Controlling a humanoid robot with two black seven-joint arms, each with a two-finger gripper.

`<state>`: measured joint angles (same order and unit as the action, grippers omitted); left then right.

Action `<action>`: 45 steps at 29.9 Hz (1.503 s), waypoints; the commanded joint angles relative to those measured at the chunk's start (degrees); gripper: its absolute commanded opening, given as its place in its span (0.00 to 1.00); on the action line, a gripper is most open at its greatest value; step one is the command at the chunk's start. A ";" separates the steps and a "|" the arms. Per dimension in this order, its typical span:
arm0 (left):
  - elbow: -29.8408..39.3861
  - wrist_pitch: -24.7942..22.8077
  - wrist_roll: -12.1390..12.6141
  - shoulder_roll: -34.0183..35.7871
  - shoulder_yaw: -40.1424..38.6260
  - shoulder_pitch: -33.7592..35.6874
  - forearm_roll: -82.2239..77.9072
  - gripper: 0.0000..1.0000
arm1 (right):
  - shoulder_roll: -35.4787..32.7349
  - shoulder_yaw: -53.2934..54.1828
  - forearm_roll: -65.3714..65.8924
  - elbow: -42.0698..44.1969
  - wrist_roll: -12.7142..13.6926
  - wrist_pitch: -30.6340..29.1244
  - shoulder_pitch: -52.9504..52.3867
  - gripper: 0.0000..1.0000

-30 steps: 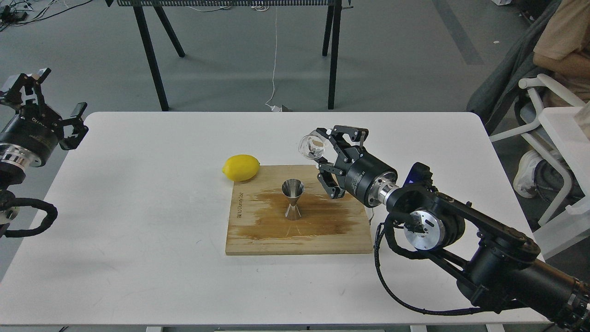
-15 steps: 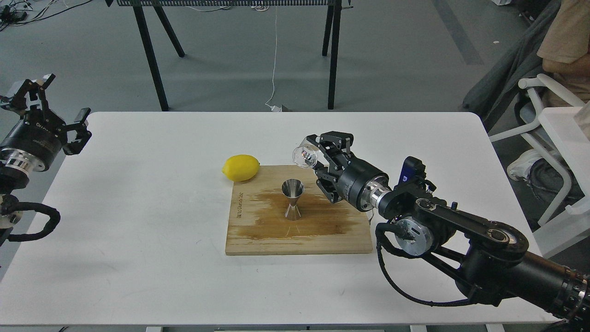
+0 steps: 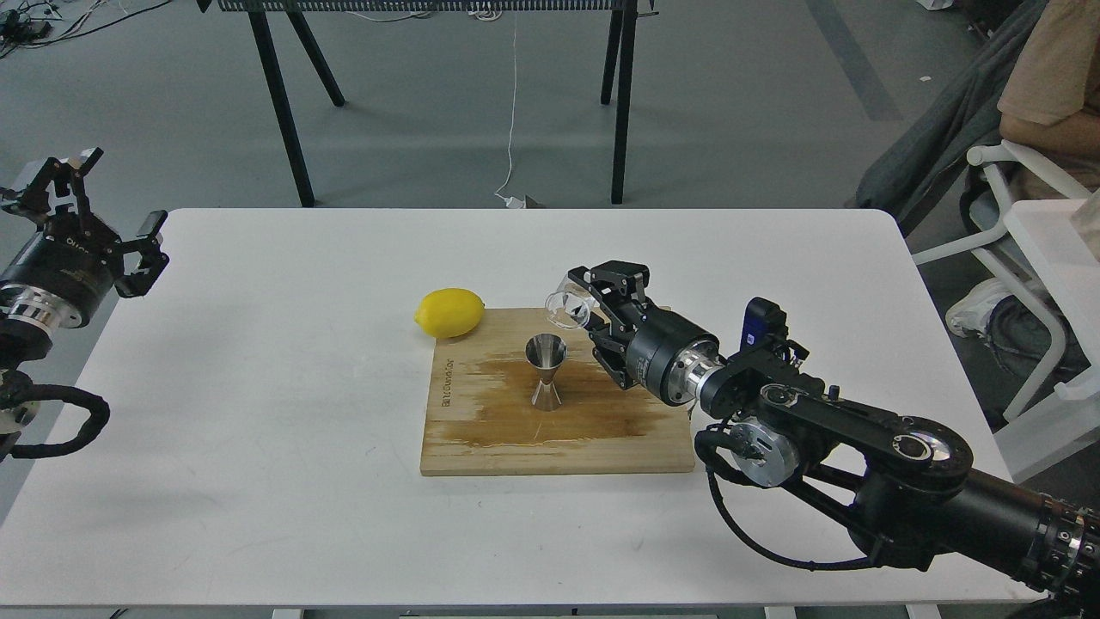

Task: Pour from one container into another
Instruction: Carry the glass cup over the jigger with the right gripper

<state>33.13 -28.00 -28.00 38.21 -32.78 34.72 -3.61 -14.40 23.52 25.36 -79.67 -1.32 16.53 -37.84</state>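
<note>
Clear cup, small, round and colourless, is being held tipped on its side in the right claw, whose two black fingers are closed against its wall. It is being carried above the far right part of the wooden board, just beside and slightly higher than the mouth of the steel jigger, with its rim turned toward the jigger; no stream of liquid can be made out. The jigger, a shiny hourglass of two cones joined at a narrow waist, is standing upright near the middle of the board. The board is a pale rectangular slab with visible grain, and a darker, wet-looking brown stain is spreading around the jigger's foot toward the right edge. A smooth yellow lemon is lying at the board's far left corner, touching or nearly touching its edge. Nothing is standing between cup and jigger.

The board is being carried by a matte white desk with rounded corners. The left claw is being held off the desk's left edge, well apart from the board, with its fingers spread and nothing between them. Beyond the desk, black table legs and a white cable are showing on the grey floor; a white chair is partly visible at the right.
</note>
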 commanded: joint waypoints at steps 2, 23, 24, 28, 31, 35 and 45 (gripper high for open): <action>0.00 0.00 0.00 0.03 -0.09 -0.01 0.00 0.94 | 0.69 -3.21 0.04 1.00 -0.08 0.17 -2.32 0.35; -1.58 0.00 0.00 -0.24 0.00 -0.09 0.09 0.95 | 1.83 -4.98 3.28 3.64 -0.08 1.05 -5.40 0.35; -1.58 0.00 0.00 -0.24 -0.09 -0.18 0.09 0.95 | 1.83 -5.76 3.81 3.73 -0.08 1.05 -5.84 0.35; -1.67 0.00 0.00 -0.24 0.00 -0.27 0.09 0.95 | 1.83 -8.49 3.90 4.52 -0.09 1.05 -7.42 0.35; -2.02 0.00 0.00 -0.33 -0.09 -0.27 0.09 0.95 | 1.83 -8.85 3.99 4.70 -0.17 1.05 -7.86 0.35; -2.02 0.00 0.00 -0.33 -0.09 -0.27 0.09 0.95 | 1.83 -8.93 4.34 4.96 -0.17 1.05 -8.21 0.35; -2.02 0.00 0.00 -0.33 0.00 -0.27 0.09 0.95 | 1.83 -9.20 6.45 5.49 -0.17 0.96 -8.56 0.35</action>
<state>31.11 -28.00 -28.00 37.88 -32.86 34.45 -3.51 -12.56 14.43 31.74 -74.18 -1.50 17.58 -46.30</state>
